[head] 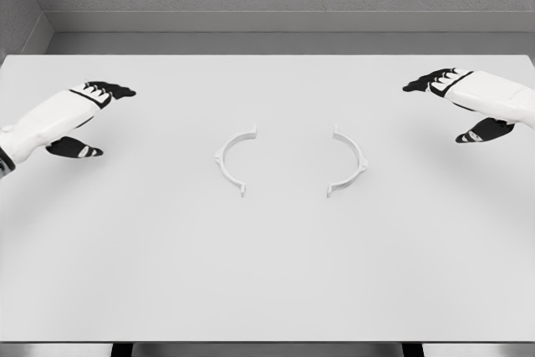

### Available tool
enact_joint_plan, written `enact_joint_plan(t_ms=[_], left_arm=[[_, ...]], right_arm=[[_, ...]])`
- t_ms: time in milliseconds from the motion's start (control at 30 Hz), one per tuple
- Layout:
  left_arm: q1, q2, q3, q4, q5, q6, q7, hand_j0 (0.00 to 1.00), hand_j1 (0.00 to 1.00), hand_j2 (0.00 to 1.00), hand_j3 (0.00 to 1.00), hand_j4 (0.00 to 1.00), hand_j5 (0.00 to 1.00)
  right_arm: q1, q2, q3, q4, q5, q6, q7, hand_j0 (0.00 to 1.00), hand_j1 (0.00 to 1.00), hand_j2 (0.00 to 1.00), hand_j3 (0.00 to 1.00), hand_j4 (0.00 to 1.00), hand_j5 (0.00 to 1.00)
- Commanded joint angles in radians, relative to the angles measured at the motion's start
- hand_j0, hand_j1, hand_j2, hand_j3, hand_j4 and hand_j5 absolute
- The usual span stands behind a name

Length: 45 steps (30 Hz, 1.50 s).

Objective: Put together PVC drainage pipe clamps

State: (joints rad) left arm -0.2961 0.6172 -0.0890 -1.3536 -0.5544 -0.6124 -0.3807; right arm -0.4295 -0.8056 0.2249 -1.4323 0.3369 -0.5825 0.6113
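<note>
My left hand (84,119) and right hand (464,106) hover spread, holding nothing, well apart from the parts. Left clamp half (234,159) and right clamp half (348,160) lie mid-bench (267,273), facing, apart. Nothing joined yet; grasping and mating remain.

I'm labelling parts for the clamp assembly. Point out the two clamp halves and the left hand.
Left clamp half (223,159): head view, middle of its arc.
Right clamp half (361,160): head view, middle of its arc.
Left hand (82,116): head view, palm.

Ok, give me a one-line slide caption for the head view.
Two white clamp halves lie apart, facing each other, on the table; left hand and right hand open at either side.
</note>
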Motion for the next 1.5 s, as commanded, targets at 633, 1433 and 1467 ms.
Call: enact_joint_plan(t_ms=[633, 1433, 1467], left_arm=[[-0.006, -0.326, -0.087, -0.147, -0.245, 0.181, -0.009, 1.00, 1.00, 1.00, 1.00, 1.00, 1.00], [-0.034, -0.430, -0.158, -0.082, -0.252, 0.493, -0.007, 1.00, 1.00, 1.00, 1.00, 1.00, 1.00], [-0.035, -0.430, -0.158, -0.082, -0.251, 0.493, -0.007, 1.00, 1.00, 1.00, 1.00, 1.00, 1.00]], right_arm=[[-0.008, 0.126, 0.082, 0.052, 0.011, 0.000, 0.000, 1.00, 1.00, 1.00, 1.00, 1.00, 1.00], [-0.055, 0.276, 0.122, 0.168, 0.088, 0.003, 0.000, 1.00, 1.00, 1.00, 1.00, 1.00, 1.00], [-0.057, 0.279, 0.122, 0.170, 0.088, 0.003, 0.000, 1.00, 1.00, 1.00, 1.00, 1.00, 1.00]])
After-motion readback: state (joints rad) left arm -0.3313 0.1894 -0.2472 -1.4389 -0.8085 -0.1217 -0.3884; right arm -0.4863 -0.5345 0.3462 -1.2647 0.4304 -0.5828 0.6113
